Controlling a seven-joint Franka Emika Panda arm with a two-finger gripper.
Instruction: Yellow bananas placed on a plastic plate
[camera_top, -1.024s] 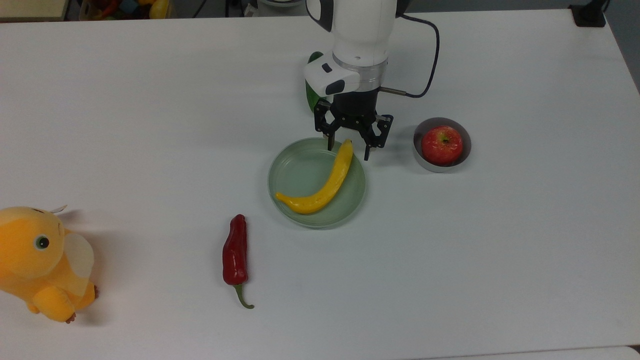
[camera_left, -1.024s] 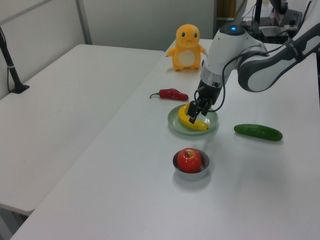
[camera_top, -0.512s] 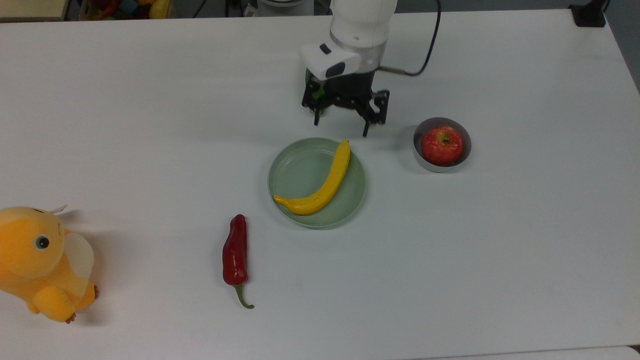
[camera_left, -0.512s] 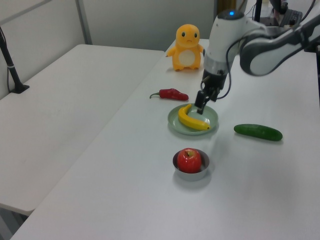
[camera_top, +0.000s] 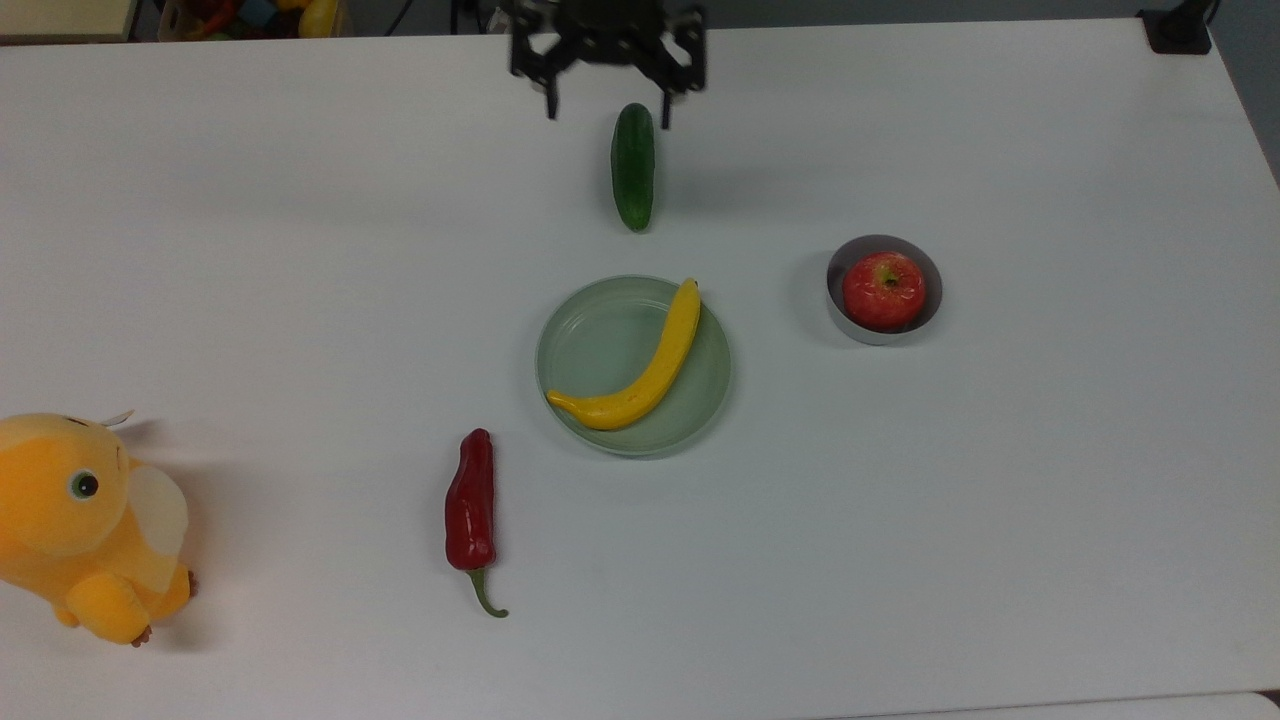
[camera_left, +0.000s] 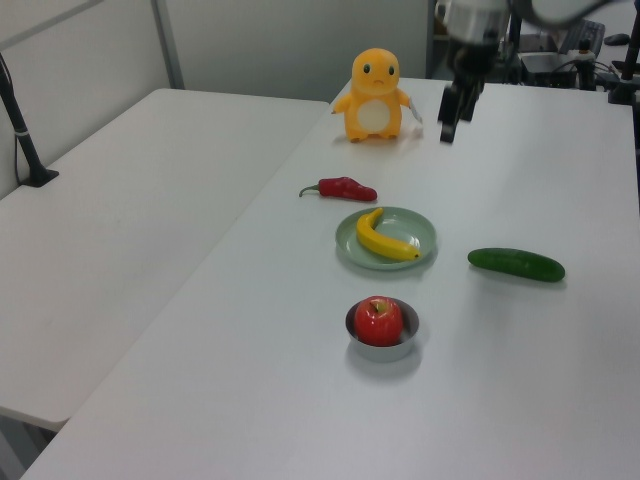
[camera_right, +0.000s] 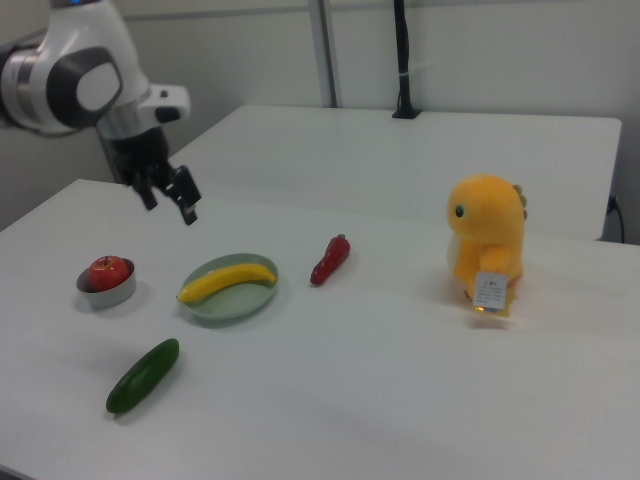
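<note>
The yellow banana (camera_top: 650, 365) lies curved across the pale green plastic plate (camera_top: 595, 340) at the middle of the table, its ends near the rim. Both also show in the left view, the banana (camera_left: 385, 240) on the plate (camera_left: 415, 225), and in the right view, the banana (camera_right: 228, 280) on the plate (camera_right: 225, 305). My gripper (camera_top: 607, 112) hangs open and empty at the top view's upper edge, high above the table and well away from the plate. The left view shows the gripper (camera_left: 448, 125) raised, and so does the right view's gripper (camera_right: 170, 207).
A green cucumber (camera_top: 633, 165) lies between gripper and plate. A red apple (camera_top: 884, 290) sits in a small grey bowl (camera_top: 850, 250) at the top view's right. A red chili (camera_top: 471, 505) lies below-left of the plate. An orange plush toy (camera_top: 80, 520) stands far left.
The open gripper has lifted off the banana's end and drawn back toward the top view's upper edge, uncovering the cucumber. The banana stays on the plate.
</note>
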